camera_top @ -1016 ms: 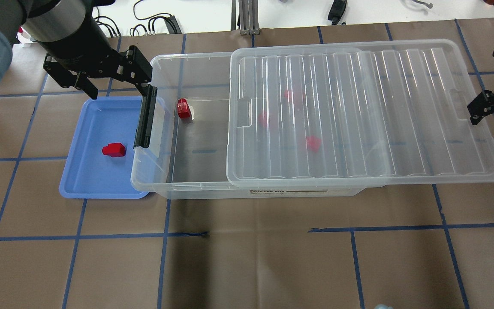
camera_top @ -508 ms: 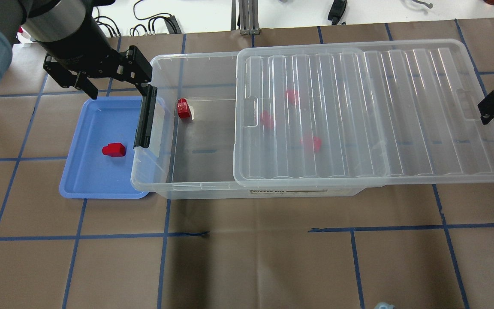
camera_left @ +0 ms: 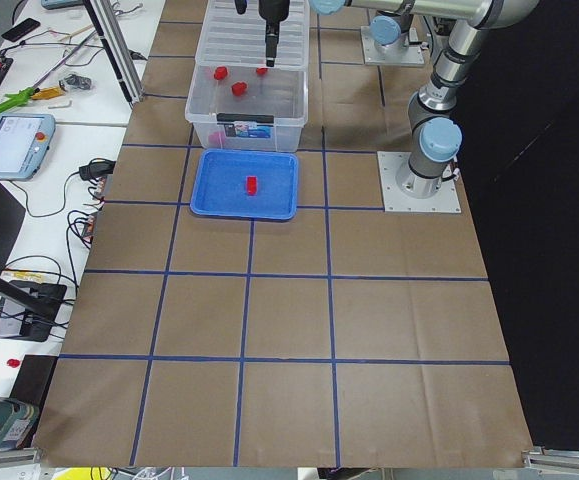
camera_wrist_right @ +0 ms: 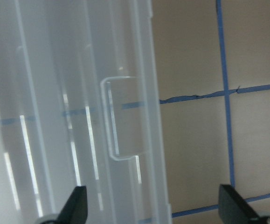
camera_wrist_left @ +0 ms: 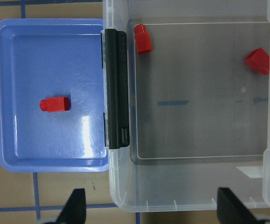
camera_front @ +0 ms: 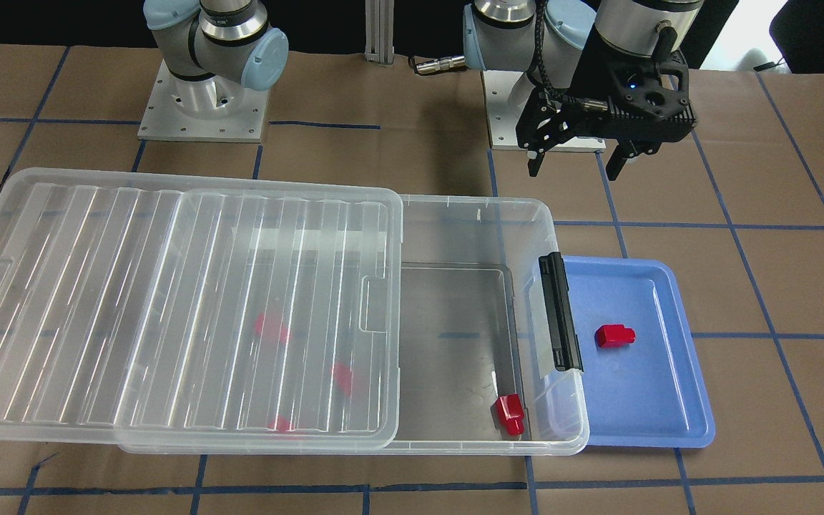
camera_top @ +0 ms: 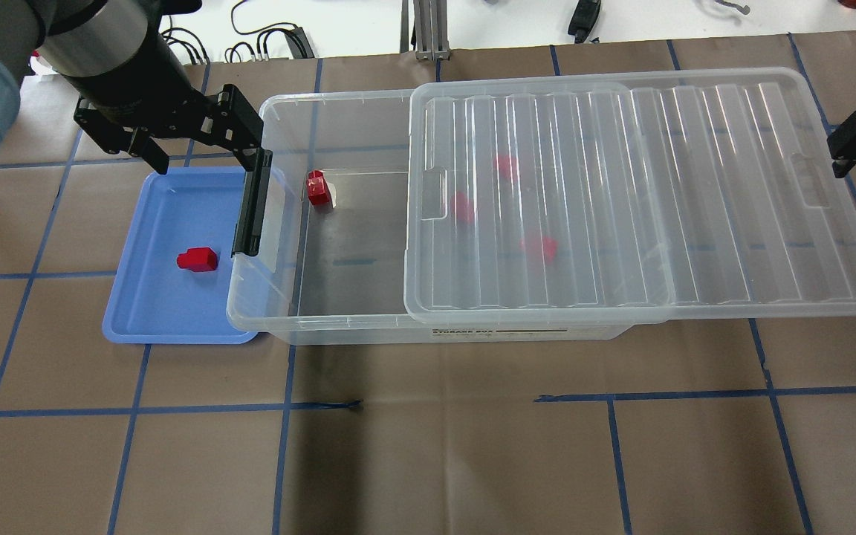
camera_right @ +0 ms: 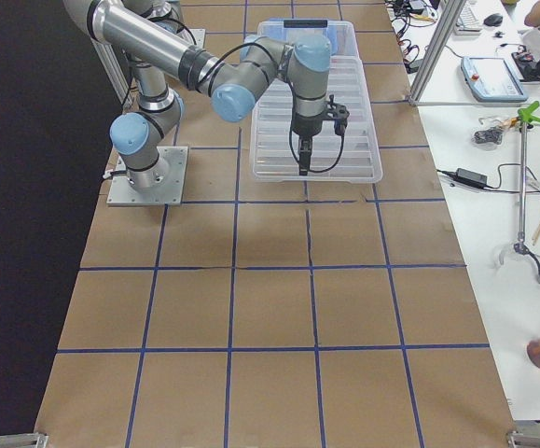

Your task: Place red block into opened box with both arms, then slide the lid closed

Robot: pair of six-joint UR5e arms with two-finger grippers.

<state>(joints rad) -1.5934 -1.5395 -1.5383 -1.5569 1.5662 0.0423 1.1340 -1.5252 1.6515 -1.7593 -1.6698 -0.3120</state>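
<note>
One red block (camera_top: 197,259) lies in the blue tray (camera_top: 138,312). Another red block (camera_top: 317,187) sits in the uncovered end of the clear box (camera_top: 354,331), near its black latch bar (camera_top: 252,202). Three more show blurred under the ribbed lid (camera_top: 621,200), which covers the box's right part and overhangs its right end. My left gripper (camera_top: 201,154) hangs open above the near edge of the tray and the box corner, holding nothing. My right gripper (camera_wrist_right: 153,210) is open just off the lid's right end, one finger (camera_top: 851,137) showing in the overhead view.
The tray (camera_front: 669,429) butts against the box's latch end. Brown paper with blue tape lines covers the table (camera_top: 428,446). Cables and a metal post (camera_top: 428,37) lie beyond the far edge. Both arm bases (camera_front: 204,107) stand on the near side of the box.
The lid slid a little to the right, then stopped. My right gripper drew away from the lid's end, right and toward the far side. The left gripper barely shifted.
</note>
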